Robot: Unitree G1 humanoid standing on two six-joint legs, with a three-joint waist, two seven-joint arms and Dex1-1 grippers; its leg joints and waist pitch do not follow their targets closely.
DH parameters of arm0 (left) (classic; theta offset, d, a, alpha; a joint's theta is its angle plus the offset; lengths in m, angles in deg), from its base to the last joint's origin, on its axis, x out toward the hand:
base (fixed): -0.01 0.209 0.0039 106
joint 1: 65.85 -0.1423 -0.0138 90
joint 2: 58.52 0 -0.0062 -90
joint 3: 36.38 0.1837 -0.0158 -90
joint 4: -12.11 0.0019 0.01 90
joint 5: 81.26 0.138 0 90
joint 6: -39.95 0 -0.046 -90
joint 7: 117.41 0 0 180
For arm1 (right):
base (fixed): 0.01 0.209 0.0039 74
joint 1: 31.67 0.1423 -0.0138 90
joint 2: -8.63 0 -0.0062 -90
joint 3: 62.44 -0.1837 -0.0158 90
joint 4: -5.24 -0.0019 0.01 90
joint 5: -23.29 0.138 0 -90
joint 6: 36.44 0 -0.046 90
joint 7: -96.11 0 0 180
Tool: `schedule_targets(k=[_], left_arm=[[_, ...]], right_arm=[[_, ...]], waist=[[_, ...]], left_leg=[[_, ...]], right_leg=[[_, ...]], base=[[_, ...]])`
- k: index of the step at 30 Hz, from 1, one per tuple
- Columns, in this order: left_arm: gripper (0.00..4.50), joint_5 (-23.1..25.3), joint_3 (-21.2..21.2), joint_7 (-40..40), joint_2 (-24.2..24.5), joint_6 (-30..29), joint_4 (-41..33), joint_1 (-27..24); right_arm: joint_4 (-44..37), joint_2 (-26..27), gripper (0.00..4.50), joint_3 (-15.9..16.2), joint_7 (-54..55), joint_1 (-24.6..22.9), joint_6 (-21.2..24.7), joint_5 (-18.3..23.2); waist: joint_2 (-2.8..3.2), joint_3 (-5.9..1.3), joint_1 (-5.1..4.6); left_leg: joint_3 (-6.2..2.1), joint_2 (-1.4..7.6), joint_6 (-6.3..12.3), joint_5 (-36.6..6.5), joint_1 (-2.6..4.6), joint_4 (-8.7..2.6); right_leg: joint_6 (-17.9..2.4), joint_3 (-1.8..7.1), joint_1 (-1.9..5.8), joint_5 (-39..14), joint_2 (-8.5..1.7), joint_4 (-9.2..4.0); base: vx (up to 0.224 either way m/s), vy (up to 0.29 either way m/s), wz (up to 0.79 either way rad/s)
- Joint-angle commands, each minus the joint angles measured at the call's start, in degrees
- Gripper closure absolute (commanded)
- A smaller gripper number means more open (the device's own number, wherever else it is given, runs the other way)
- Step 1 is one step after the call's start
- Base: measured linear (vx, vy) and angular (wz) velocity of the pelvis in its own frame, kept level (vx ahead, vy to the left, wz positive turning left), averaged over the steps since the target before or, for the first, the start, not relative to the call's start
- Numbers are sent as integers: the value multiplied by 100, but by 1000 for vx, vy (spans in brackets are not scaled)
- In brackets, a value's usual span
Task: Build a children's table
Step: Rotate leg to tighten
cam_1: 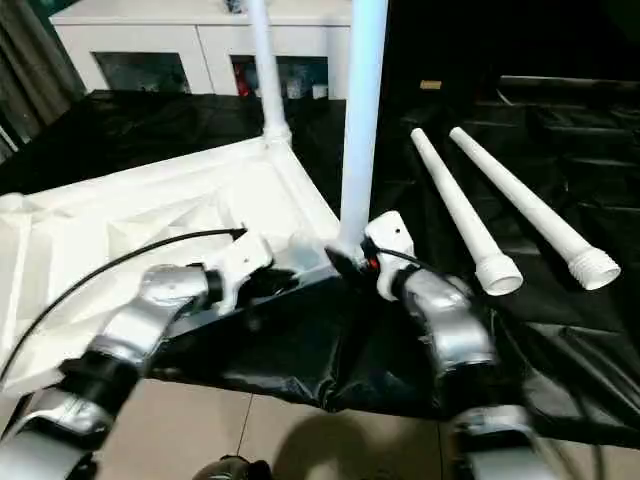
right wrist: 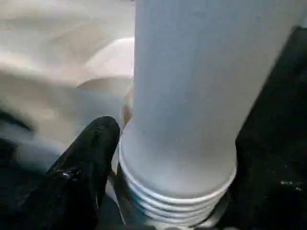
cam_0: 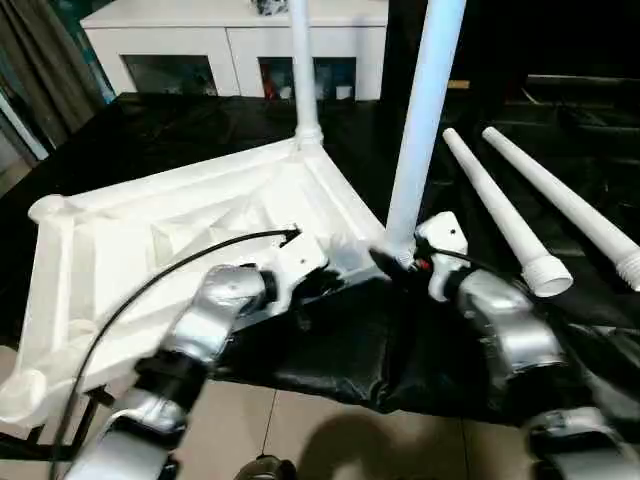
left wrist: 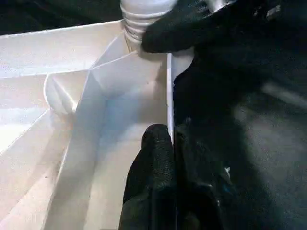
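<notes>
The white tabletop [cam_0: 180,230] lies upside down on the black-covered table [cam_0: 330,360], one leg [cam_0: 302,70] upright in its far corner. The left gripper [left wrist: 173,158] is clamped on the tabletop's near rim. The right gripper [cam_0: 392,262] seems to be at the base of a second upright leg [cam_0: 425,110], its grip unclear. Two loose legs [cam_0: 505,215] lie to the right.

A black sheet [cam_0: 330,370] covered the work surface, its glossy folds catching the light and its near edge hanging over a pale tiled floor [cam_0: 300,430]. At the far side stood a white cabinet [cam_0: 230,30] with glass doors (small items showed dimly behind the panes). A grey curtain [cam_0: 40,60] hung beside the cabinet. The room behind lay dark.
</notes>
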Motion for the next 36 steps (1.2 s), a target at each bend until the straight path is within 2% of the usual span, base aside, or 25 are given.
schedule_targets(k=[1, 2, 3, 5, 6, 10, 12, 13, 14, 19, 21, 24, 26, 31, 32, 35, 36], left_arm=[[450, -323, 35, 449, 23, 245, -326, -23], [450, -323, 35, 449, 23, 245, -326, -23], [450, -540, -5, 918, 263, 212, -516, -127], [450, -631, -19, 1130, 386, 190, -613, -177], [450, -729, -28, 1361, 518, 192, -707, -237], [450, -865, -8, 1785, 783, 140, -858, -350], [450, -953, -23, 2047, 948, 104, -926, -388], [450, -971, -31, 2084, 967, 79, -938, -387], [450, -983, -36, 2110, 978, 69, -940, -378], [450, -1049, -10, 2304, 1069, 27, -917, -296], [450, -1060, 1, 2315, 1064, 6, -929, -287], [450, -1053, 1, 2328, 1020, -24, -941, -281], [450, -1057, -1, 2320, 1004, -31, -940, -283], [450, -994, -50, 2064, 813, 47, -818, -265], [450, -844, -75, 1636, 609, 56, -691, -196], [450, -640, -97, 1016, 295, 41, -482, -63], [450, -341, -82, 296, 1, -54, -241, 100]], right_arm=[[-235, -14, 98, 332, -645, 18, -71, 42], [-235, -14, 98, 332, -645, 18, -71, 42], [-338, -253, 98, 425, -1217, -32, -98, 162], [-367, -360, 98, 483, -1500, -48, -127, 222], [-376, -463, 98, 568, -1789, -62, -158, 259], [-407, -637, 98, 720, -2340, -75, -246, 265], [-584, -764, 98, 810, -2796, -85, -93, 412], [-617, -785, 98, 823, -2873, -88, -73, 426], [-638, -797, 98, 831, -2924, -86, -46, 440], [-643, -899, 114, 956, -3310, -51, -19, 497], [-638, -899, 142, 953, -3351, -59, -28, 495], [-736, -884, 159, 952, -3387, -107, 68, 562], [-777, -870, 171, 941, -3390, -133, 104, 577], [-755, -676, 173, 772, -3017, -214, 254, 661], [-587, -445, 174, 595, -2300, -152, 260, 552], [-296, -118, 174, 354, -1349, -25, 251, 428], [-5, 197, 174, 141, -416, 117, 222, 310]], waist=[[-176, -440, 15], [-168, -443, 28], [-217, -442, 32], [-193, -451, 62], [-198, -431, 54], [-200, -427, 48], [-205, -422, 52], [-199, -424, 55], [-223, -421, 53], [-224, -428, 78], [-231, -430, 86], [-219, -433, 98], [-232, -434, 101], [-229, -438, 110], [-221, -420, 86], [-236, -412, 36], [-228, -400, -14]], left_leg=[[-156, 323, 653, -864, 181, -319], [-158, 333, 638, -890, 191, -322], [-156, 332, 631, -901, 192, -324], [-156, 338, 629, -923, 196, -315], [-151, 341, 622, -995, 192, -329], [-161, 354, 527, -1137, 208, -353], [-163, 356, 511, -1136, 215, -361], [-162, 357, 513, -1124, 218, -360], [-154, 359, 506, -1125, 217, -363], [-153, 356, 480, -1102, 226, -357], [-156, 356, 460, -1094, 224, -360], [-160, 356, 433, -1132, 230, -360], [-159, 355, 429, -1123, 227, -360], [-161, 354, 429, -1110, 228, -358], [-160, 351, 402, -1133, 222, -366], [-165, 328, 254, -1277, 237, -378], [-175, 327, 141, -1350, 246, -399]], right_leg=[[-1317, 179, 214, -508, -389, -422], [-1336, 180, 205, -543, -393, -416], [-1338, 175, 220, -564, -389, -419], [-1344, 180, 214, -614, -406, -403], [-1355, 181, 197, -728, -394, -418], [-1341, 188, 191, -892, -396, -420], [-1342, 193, 192, -870, -390, -417], [-1355, 193, 189, -844, -390, -414], [-1383, 199, 182, -784, -387, -413], [-1446, 199, 186, -655, -397, -400], [-1455, 199, 190, -624, -397, -393], [-1465, 197, 191, -625, -397, -393], [-1466, 199, 196, -594, -396, -391], [-1478, 197, 193, -570, -395, -391], [-1461, 203, 178, -608, -386, -398], [-1439, 212, 178, -863, -409, -437], [-1399, 211, 160, -997, -391, -445]], base=[[0, 0, 0], [0, 0, 0], [0, 0, 0], [0, 0, 0], [0, 0, 0], [0, 0, 0], [0, 0, 0], [0, 0, 0], [0, 0, 0], [0, 0, 0], [0, 0, 0], [0, 0, 0], [0, 0, 0], [0, 0, 0], [0, 0, 0], [0, 0, 0], [0, 0, 0]])
